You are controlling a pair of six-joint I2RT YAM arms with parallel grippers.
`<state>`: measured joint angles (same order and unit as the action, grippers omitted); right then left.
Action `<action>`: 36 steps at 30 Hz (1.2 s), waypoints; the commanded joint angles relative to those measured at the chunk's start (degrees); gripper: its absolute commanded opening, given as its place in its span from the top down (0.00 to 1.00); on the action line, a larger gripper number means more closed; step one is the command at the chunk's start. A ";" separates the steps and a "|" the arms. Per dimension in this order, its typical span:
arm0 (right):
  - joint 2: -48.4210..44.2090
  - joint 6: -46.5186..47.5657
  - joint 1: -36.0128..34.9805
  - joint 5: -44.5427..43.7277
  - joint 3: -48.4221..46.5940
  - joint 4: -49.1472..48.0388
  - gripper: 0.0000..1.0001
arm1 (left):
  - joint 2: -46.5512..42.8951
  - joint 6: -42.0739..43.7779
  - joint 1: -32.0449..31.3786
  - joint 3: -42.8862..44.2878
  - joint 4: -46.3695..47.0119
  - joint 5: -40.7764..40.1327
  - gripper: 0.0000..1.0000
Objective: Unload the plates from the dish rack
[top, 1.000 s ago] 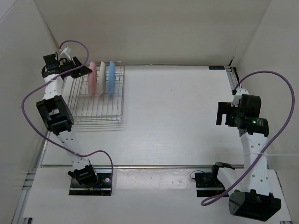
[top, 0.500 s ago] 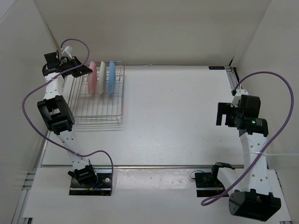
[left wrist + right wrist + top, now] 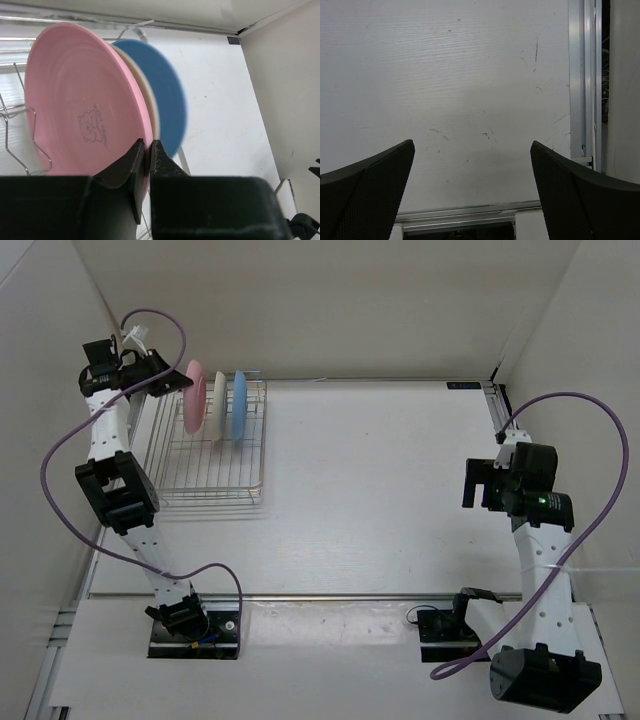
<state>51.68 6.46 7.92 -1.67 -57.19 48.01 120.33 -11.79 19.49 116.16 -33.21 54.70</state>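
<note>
Where the arms work: a flat white tabletop (image 3: 400, 480) with faint scuffs, boxed in by plain white walls (image 3: 330, 300) at the left, back and right
Edges: a silver metal rail (image 3: 582, 75) runs along the table's right side
Dish rack: a rectangular silver wire rack (image 3: 205, 475) with a grid base sits at the table's far left corner
Plates: three round plates stand on edge, side by side, at the rack's far end
Order from the left: a round pink plate (image 3: 75, 100), a cream-white plate (image 3: 219, 405), a light blue plate (image 3: 240, 405)
Pink plate: its top tilts slightly away from the cream one; a small printed mark sits at its centre; whether its lower edge touches the wires cannot be told
Left gripper (image 3: 147, 150): black fingers pinched narrowly on the pink plate's rim
Right gripper (image 3: 472, 145): fingers spread wide, holding nothing, above bare table near the right rail, well apart from the rack
Cables: a purple cable (image 3: 60, 450) loops from each arm
</note>
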 commanded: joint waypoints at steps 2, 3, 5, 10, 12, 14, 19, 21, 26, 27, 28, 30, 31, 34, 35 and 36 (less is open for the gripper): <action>0.88 0.57 0.34 0.71 -0.47 -1.78 0.00 | -13.27 4.32 0.47 3.46 -2.11 1.47 0.89; 0.88 0.57 0.34 1.23 -0.47 -1.78 0.00 | -14.41 5.10 0.99 3.46 -2.90 1.47 0.89; 1.41 0.57 0.34 1.23 -1.08 -1.78 0.00 | -17.93 8.53 0.99 4.07 -6.41 0.33 0.89; 4.12 0.57 0.34 3.77 -4.67 -1.16 0.00 | -26.28 19.85 -1.11 4.08 -15.54 -5.64 0.89; 6.40 1.28 0.34 6.58 -7.83 1.03 0.00 | -29.88 29.25 -6.37 2.86 -23.25 -11.96 0.89; 10.71 2.41 -0.18 8.87 -14.51 2.61 0.00 | -35.39 36.18 -11.63 -4.57 -25.32 -15.74 0.89; 23.43 5.66 -5.53 14.84 -32.25 11.21 0.00 | -49.65 46.85 -28.51 -25.78 -23.31 -29.52 0.89; 28.70 7.95 -7.73 19.48 -41.48 15.16 0.00 | -49.59 50.63 -36.14 -26.69 -28.63 -30.17 0.89; 37.52 12.26 -12.31 25.31 -56.01 21.42 0.00 | -47.65 51.69 -54.52 -32.03 -31.39 -49.04 0.89; 38.40 12.26 -14.06 25.31 -57.23 21.42 0.00 | -47.04 52.83 -60.47 -33.61 -31.39 -52.12 0.89; 39.02 13.05 -15.03 25.31 -57.24 20.73 0.00 | -47.03 52.84 -63.31 -35.89 -31.39 -57.98 0.89; 41.21 13.67 -18.63 21.46 -57.41 20.72 0.00 | -46.51 54.76 -70.94 -38.27 -30.78 -65.11 0.89; 41.83 13.67 -19.69 20.93 -57.42 20.72 0.00 | -45.90 55.38 -73.16 -38.29 -28.86 -67.07 0.89; 42.71 12.27 -22.42 22.23 -56.89 19.15 0.00 | -43.96 58.37 -81.78 -38.29 -25.78 -73.58 0.89; 43.32 11.39 -23.73 22.76 -56.28 18.53 0.00 | -43.00 58.90 -83.54 -36.98 -24.46 -74.55 0.89; 43.33 11.38 -24.53 22.77 -56.28 18.52 0.00 | -41.86 58.90 -85.04 -35.75 -23.92 -75.26 0.89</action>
<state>95.42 18.20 -14.79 19.73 -112.71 66.81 78.35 43.51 -61.76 77.14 -62.28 -10.26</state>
